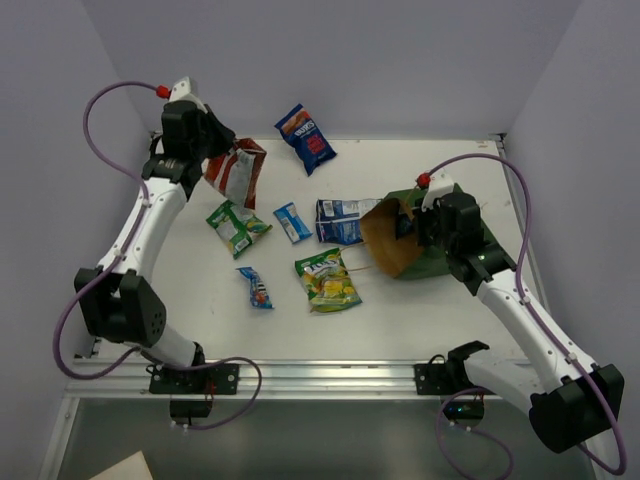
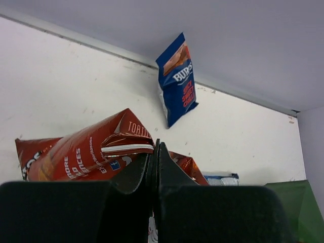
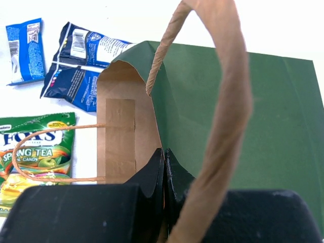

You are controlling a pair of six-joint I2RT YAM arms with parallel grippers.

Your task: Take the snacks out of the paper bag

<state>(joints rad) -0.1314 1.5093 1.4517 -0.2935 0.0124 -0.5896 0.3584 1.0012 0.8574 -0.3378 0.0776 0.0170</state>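
Left claw (image 2: 156, 146) pinches a red packet (image 2: 86, 152), right claw (image 3: 163, 153) grips the paper bag (image 3: 283, 126); white table (image 1: 410, 325), pale walls (image 1: 400, 60).

My overhead camera sits above and behind the arm bases (image 1: 195, 378) and looks down on the whole table (image 1: 400, 330), far enough off to hold both arms. The left wrist camera rides just behind the left gripper (image 2: 156, 145) and looks low along the tabletop toward the back wall (image 2: 228, 30). The red-orange packet (image 2: 86, 154) lies close ahead of the tips and the blue packet (image 2: 177, 78) farther ahead. The right wrist camera looks steeply down past the right gripper (image 3: 164, 152), very near the paper bag (image 3: 253, 116), whose handle (image 3: 228, 101) crosses close to the lens. Both wrist views catch the bag, and the overhead takes in all of these.
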